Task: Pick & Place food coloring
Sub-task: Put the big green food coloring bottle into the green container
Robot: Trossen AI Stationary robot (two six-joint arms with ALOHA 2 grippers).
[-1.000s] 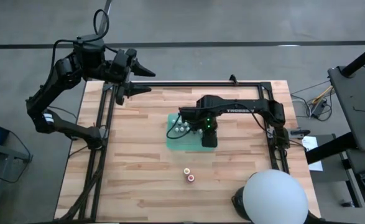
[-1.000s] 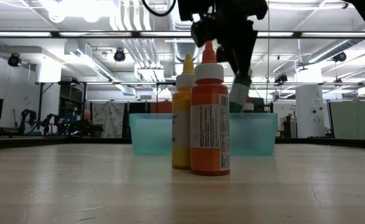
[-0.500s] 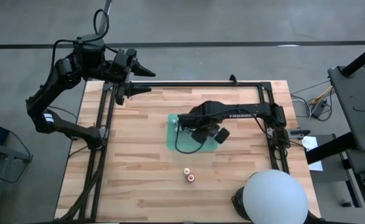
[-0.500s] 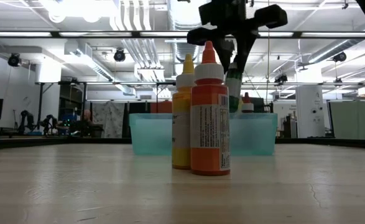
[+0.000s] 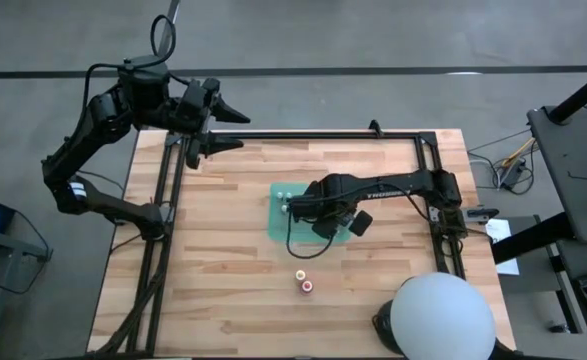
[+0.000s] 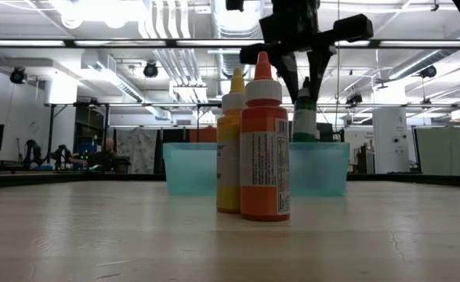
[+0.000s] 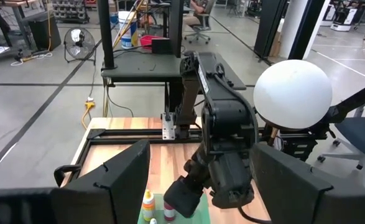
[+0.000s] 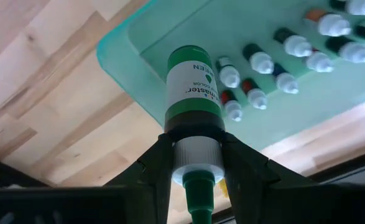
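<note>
The wooden table [image 5: 223, 290] looks the same as one second ago. My left arm has not moved: it waits at the far left corner, and my left gripper [image 5: 235, 128] hangs over the frame edge with its fingers spread wide and nothing between them.

My right arm has changed. One second ago it reached to the middle of the green tray [image 5: 276, 226] with the wrist pointing straight down. Now the wrist is turned, and my right gripper [image 5: 303, 207] is still over the middle of the tray, to the right of the small bottles [image 5: 286, 197] that stand in the far left corner.

My right fingers [image 8: 154, 163] pinch a green food coloring bottle [image 8: 193, 87] at its neck, just below the white collar. In the low view this bottle [image 6: 304, 117] was tilted one second ago; now it stands upright, and its lower part is hidden behind the tray wall [image 6: 327, 168], so I cannot tell if it touches the tray floor. In my right wrist view more small bottles [image 8: 275, 65] stand in the tray beyond it.

The orange bottle [image 6: 264, 145] and the yellow bottle [image 6: 231, 149] stay where they were, upright and side by side on the table, apart from the tray and nearer the front edge.
</note>
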